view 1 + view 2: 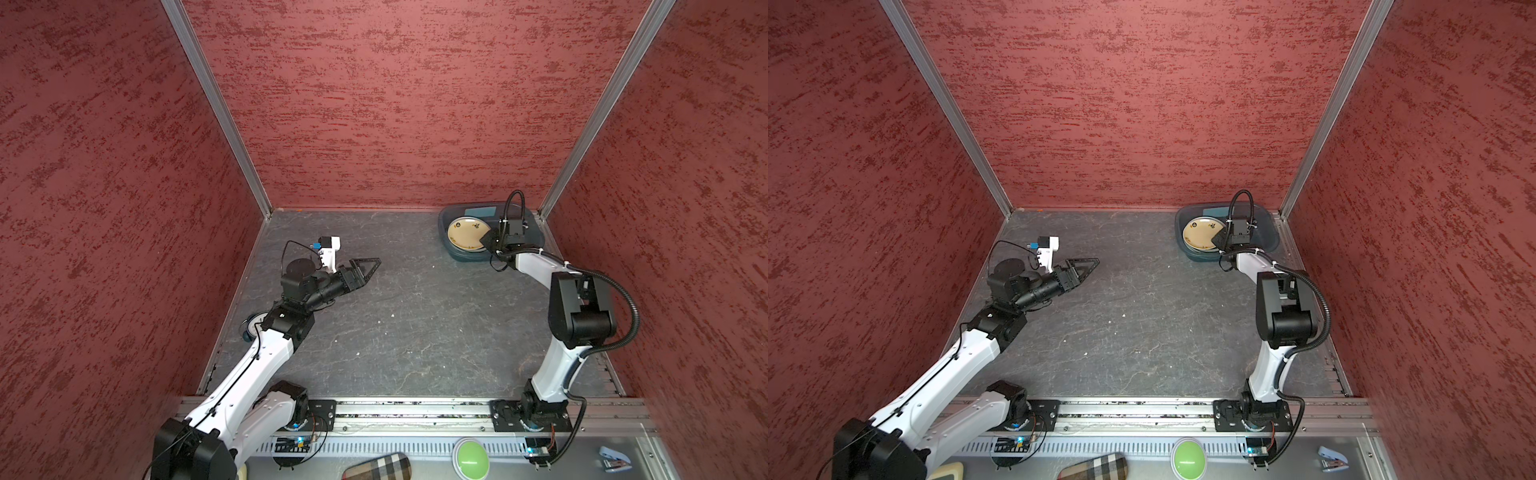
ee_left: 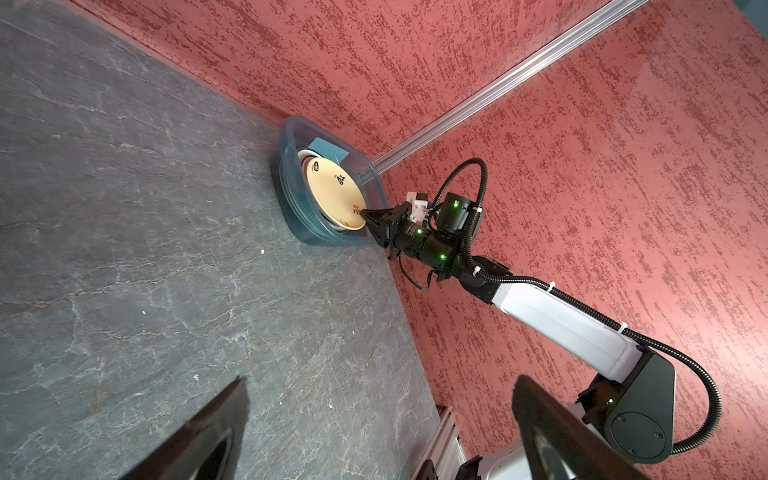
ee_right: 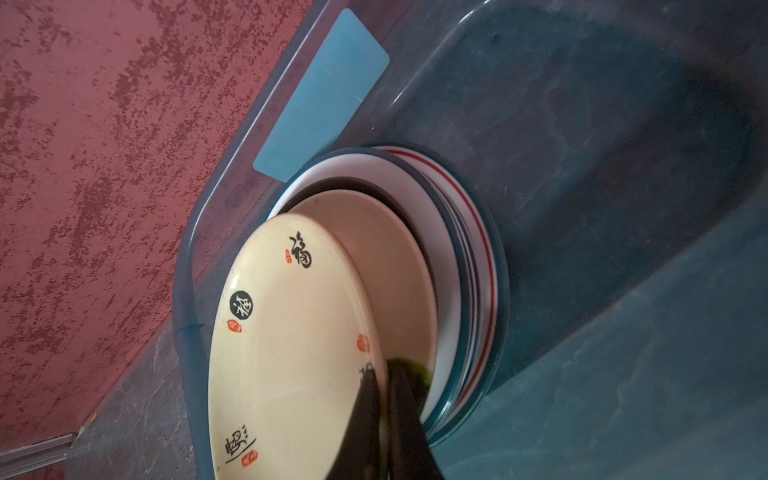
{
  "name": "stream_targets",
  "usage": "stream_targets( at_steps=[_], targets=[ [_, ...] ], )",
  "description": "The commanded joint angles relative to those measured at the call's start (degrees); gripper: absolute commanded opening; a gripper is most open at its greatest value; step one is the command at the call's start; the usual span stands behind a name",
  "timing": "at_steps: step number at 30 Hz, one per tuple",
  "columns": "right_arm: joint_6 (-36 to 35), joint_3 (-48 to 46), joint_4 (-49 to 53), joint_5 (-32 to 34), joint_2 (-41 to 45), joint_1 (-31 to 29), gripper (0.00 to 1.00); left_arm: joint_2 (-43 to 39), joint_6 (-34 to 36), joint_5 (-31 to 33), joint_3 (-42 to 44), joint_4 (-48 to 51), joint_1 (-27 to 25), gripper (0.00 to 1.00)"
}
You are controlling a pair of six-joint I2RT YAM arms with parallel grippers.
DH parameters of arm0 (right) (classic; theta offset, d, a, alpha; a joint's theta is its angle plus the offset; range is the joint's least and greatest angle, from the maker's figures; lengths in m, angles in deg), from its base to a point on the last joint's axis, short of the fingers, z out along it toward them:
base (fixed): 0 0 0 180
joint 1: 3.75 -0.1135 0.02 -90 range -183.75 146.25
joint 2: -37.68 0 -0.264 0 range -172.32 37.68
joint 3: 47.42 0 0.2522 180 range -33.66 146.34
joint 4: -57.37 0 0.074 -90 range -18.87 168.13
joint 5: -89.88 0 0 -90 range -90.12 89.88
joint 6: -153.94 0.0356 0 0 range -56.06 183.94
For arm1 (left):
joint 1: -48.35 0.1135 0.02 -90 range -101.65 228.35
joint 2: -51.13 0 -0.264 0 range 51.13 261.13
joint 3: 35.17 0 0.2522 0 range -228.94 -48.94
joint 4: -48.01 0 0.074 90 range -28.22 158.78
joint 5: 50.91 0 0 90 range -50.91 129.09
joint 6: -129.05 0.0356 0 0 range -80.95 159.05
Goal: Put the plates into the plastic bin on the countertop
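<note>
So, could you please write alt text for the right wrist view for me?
The right claw pinches the rim of a tilted cream plate with black characters, over a stack of plates inside the blue plastic bin. A light blue label sits on its wall.

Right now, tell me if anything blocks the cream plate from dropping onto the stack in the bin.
Nothing visible does. The right tool pinches the rim of the cream plate, holding it tilted over the stacked plates inside the plastic bin; no object lies between them.

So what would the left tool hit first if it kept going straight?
Likely the plastic bin, across the countertop; depth is unclear, so the left tool may touch countertop sooner.
</note>
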Motion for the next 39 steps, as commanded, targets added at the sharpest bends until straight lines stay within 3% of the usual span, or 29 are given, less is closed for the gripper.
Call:
stream_targets(
  at_steps=[1, 10, 15, 17, 21, 25, 29, 35, 39],
  targets=[
    [0.5, 2.6, -0.4, -0.6, -0.8, 0.5, 0.06, -0.5, 1.1, 0.6, -1.1, 0.7, -0.3, 0.99],
    [-1.0, 3.2, 0.3, -1.1, 0.0, 0.7, 0.48, -0.4, 1.7, 1.4, -1.2, 2.3, -0.4, 0.99],
    [-1.5, 2.0, 0.2, -0.6, 2.5, 0.7, 0.5, 0.1, 2.1, 2.7, -1.0, 1.6, -0.3, 0.99],
    [-2.0, 0.9, 0.1, 0.7, 4.9, 0.8, 0.56, 0.8, 2.7, 3.1, -1.2, 1.6, -0.3, 0.99],
    [-3.8, -5.0, -3.3, 3.7, 13.6, 0.9, 0.71, 2.6, 6.2, 5.0, -2.3, 2.3, -0.3, 0.99],
    [-7.7, -13.0, -7.0, 7.4, 25.6, 0.9, 0.85, 4.5, 10.8, 10.8, -3.4, 4.8, 0.7, 0.99],
    [-11.9, -21.8, -11.0, 12.1, 36.8, 1.0, 0.99, 6.1, 10.2, 13.9, -2.1, 2.0, 3.5, 0.99],
    [-15.4, -33.6, -13.0, 16.0, 50.2, 1.1, 0.99, 8.0, 8.1, 13.0, 0.3, -2.4, 10.9, 1.0],
    [-21.0, -44.3, -20.2, 19.4, 58.1, 1.2, 0.99, 5.9, 12.1, 14.1, 0.9, -0.1, 14.2, 0.99]
  ],
)
